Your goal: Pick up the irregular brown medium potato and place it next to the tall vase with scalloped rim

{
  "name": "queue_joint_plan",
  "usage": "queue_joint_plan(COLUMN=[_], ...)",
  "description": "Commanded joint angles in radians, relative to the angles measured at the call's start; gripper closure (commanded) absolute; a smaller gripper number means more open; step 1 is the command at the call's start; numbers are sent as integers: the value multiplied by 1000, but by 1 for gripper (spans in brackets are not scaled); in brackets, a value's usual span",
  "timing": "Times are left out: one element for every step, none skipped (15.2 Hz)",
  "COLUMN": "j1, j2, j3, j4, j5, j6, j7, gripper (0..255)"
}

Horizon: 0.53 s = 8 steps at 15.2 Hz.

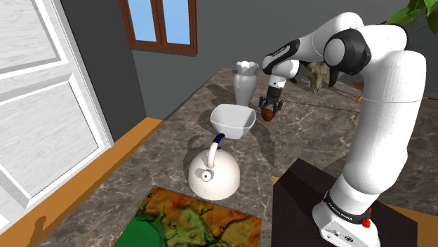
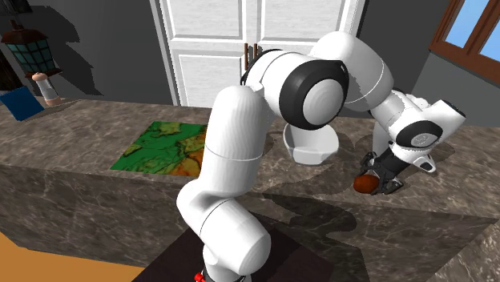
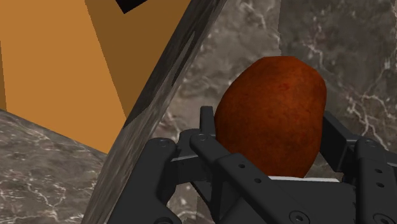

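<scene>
The gripper (image 1: 269,109) was clamped on the reddish-brown potato (image 1: 267,115), held low just beside the scalloped vase (image 1: 245,83); releasing before it touched the counter (image 1: 309,133) could have let it roll away from, or strike, the vase.

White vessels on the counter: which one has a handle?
The round white kettle, with a dark blue handle on top; the white squarish bowl and tall white scalloped-rim vase have none.
</scene>
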Motion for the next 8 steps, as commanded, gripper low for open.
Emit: queue_joint_plan(j1=[0,0,0,0,0,0,0,0], j2=[0,0,0,0,0,0,0,0], j3=[0,0,0,0,0,0,0,0], j4=[0,0,0,0,0,0,0,0], j5=[0,0,0,0,0,0,0,0], j6=[1,1,0,0,0,0,0,0], j7=[0,0,0,0,0,0,0,0], gripper=[255,255,255,0,0,0,0,0])
